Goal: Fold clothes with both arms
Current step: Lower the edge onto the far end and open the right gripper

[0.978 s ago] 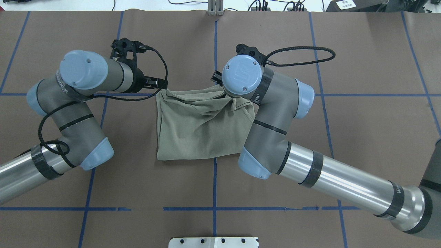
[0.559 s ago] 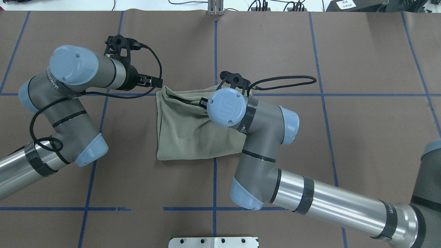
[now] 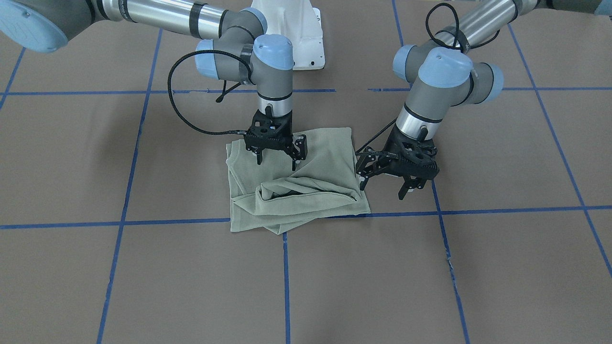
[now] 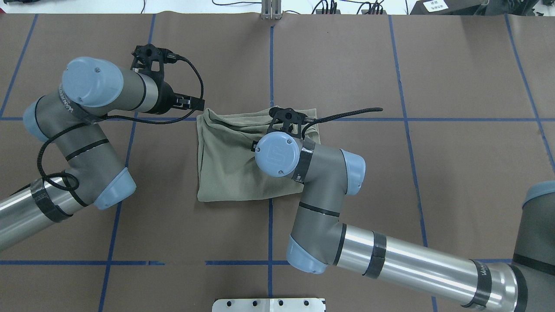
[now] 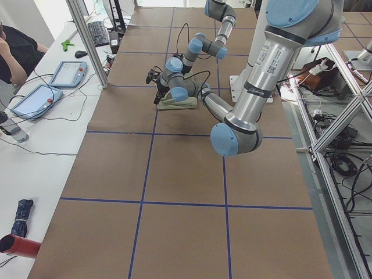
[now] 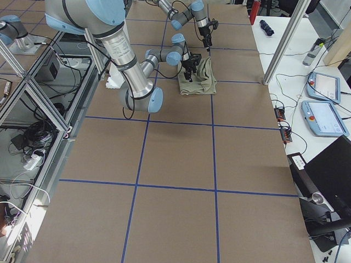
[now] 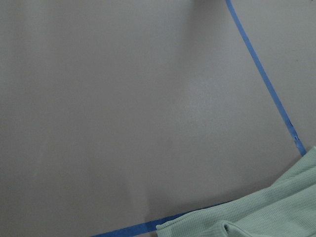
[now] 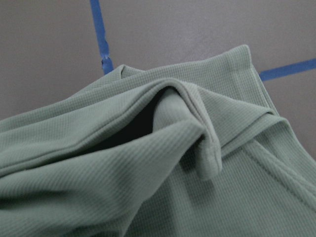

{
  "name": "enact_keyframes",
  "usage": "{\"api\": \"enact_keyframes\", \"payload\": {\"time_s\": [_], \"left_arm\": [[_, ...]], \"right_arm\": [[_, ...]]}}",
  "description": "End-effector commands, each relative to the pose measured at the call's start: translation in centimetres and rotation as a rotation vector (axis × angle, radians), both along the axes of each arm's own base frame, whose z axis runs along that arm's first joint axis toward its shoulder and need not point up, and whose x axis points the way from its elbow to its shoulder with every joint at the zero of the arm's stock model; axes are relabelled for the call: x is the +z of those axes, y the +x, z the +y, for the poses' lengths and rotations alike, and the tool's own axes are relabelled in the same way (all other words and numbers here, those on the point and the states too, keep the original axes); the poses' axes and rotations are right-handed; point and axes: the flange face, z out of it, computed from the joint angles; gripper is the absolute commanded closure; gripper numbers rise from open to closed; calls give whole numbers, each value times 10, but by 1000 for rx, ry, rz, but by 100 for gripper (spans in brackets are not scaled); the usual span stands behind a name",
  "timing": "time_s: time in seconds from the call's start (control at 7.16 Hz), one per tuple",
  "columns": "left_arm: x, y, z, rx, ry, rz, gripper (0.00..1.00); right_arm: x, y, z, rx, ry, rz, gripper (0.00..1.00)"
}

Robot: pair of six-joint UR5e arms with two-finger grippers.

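Observation:
The pale sage-green shirt (image 3: 306,191) lies folded into a rough rectangle on the brown table, with a loose rumpled fold along its far edge (image 8: 197,143). My right gripper (image 3: 277,163) hangs open and empty just above the shirt's middle. In the overhead view its wrist hides its fingers over the shirt (image 4: 225,169). My left gripper (image 3: 382,188) is open and empty, low beside the shirt's far left corner and apart from it. That corner shows in the left wrist view (image 7: 276,212). The hang tag is out of sight.
Blue tape lines (image 4: 270,65) cross the brown table cover. The white pedestal base (image 3: 291,28) stands behind the shirt on the robot's side. Tablets (image 5: 67,72) and a seated person (image 5: 14,52) are at the operators' bench beyond the table's far edge.
My right arm swept back toward the robot's side over the shirt, which lies folded over. My left gripper drew slightly away from the shirt's corner.

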Motion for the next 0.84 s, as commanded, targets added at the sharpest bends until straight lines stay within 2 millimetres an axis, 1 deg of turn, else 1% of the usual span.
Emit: {"api": "enact_keyframes", "payload": {"time_s": [0.0,0.14,0.28,0.42,0.56,0.7], "left_arm": [[0,-1,0,-1,1,1,0],[0,-1,0,0,-1,0,0],[-1,-2,0,0,2,4,0],[-2,-3,1,0,3,5,0],[-5,-4,3,0,7,9,0],[-6,-5,3,1,9,12,0]], "right_arm": [[-9,-1,-66,38,7,67,0],[4,21,-106,48,20,121,0],[35,46,-146,51,20,202,0],[69,67,-177,49,5,278,0],[67,83,-191,44,17,282,0],[54,87,-193,24,15,248,0]]}}
